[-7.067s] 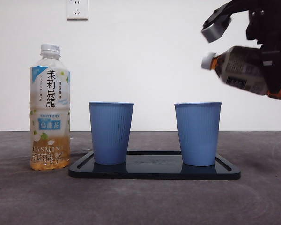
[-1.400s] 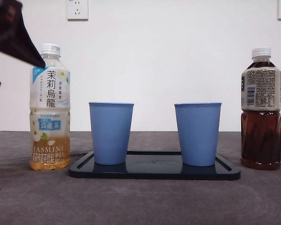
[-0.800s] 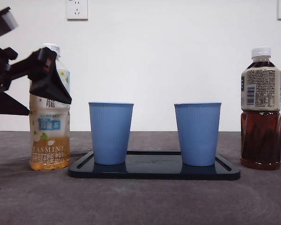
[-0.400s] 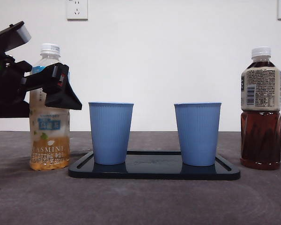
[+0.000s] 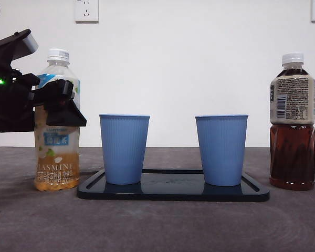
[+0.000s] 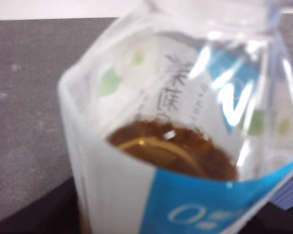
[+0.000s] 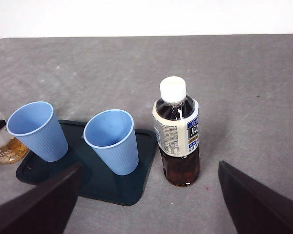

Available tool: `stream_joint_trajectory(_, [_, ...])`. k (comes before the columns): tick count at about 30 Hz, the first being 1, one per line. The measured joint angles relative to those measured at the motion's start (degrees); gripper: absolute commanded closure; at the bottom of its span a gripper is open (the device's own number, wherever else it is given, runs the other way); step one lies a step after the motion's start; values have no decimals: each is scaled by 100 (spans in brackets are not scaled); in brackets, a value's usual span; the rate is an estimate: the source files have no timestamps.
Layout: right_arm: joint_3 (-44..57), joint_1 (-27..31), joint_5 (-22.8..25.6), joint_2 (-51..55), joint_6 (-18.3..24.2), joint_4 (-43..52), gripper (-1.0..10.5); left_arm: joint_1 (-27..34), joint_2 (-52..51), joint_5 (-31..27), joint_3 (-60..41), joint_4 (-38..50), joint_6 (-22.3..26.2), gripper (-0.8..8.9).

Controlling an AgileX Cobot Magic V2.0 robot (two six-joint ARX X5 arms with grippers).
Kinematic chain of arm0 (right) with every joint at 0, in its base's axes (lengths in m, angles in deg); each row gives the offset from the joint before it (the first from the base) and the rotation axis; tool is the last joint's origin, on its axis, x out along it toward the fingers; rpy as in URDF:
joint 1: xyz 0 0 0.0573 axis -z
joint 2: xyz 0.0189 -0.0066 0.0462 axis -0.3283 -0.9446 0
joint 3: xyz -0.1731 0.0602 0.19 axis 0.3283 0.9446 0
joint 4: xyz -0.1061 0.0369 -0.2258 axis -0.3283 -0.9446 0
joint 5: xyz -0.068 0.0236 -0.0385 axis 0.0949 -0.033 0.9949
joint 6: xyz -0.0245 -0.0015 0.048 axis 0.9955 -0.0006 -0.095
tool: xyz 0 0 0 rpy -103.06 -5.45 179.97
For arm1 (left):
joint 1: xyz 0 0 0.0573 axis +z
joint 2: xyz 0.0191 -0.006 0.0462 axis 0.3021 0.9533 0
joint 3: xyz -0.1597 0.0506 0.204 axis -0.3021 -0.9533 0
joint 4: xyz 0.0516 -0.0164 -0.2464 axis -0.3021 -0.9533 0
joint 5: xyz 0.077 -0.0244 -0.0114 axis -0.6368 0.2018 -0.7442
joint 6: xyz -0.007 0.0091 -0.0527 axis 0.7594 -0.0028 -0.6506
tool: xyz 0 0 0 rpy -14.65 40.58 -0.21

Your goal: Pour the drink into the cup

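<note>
Over by the worktop's left edge: my left end effector [image 5: 60,107] is level with the jasmine tea bottle's [image 5: 56,121] label, one dark jaw in front of it.
Grip: can't honestly tell if I'm clamped on it or just spread around it; my wrist view is mostly bottle [image 6: 185,146], jaws just dark blurs in the lower corners.
Bottle axis: upright, cap [image 5: 58,54] on, standing just off the tray's [image 5: 173,193] left end.
Target direction: nearest blue cup [image 5: 124,148] is on the tray, inward from me.
Other arm: right end effector [image 7: 146,204] hangs spread wide, away from the dark tea bottle [image 7: 178,139], so I'm nearer.
</note>
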Motion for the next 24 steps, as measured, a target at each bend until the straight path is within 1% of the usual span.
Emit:
stream_joint_trajectory(2, [0,0,0,0,-2,0,502,0,0,2,0,2,13,608])
stream_joint_trajectory(9, [0,0,-2,0,-2,0,502,0,-13,7,0,-2,17,607])
stream_joint_trajectory(12, [0,0,0,0,-2,2,502,0,-212,7,-4,-251,17,607])
stream_joint_trajectory(15, [0,0,0,0,-2,2,502,-2,-678,11,-9,-754,-13,607])
stream_joint_trajectory(18, [0,0,0,0,-2,0,502,-2,-1331,11,203,-1762,-103,607])
stream_joint_trajectory(20, [0,0,-2,0,-2,0,502,-2,-1705,13,573,-2684,-83,607])
stream_joint_trajectory(24, [0,0,-2,0,-2,2,502,-2,-2109,17,1561,-4572,186,607])
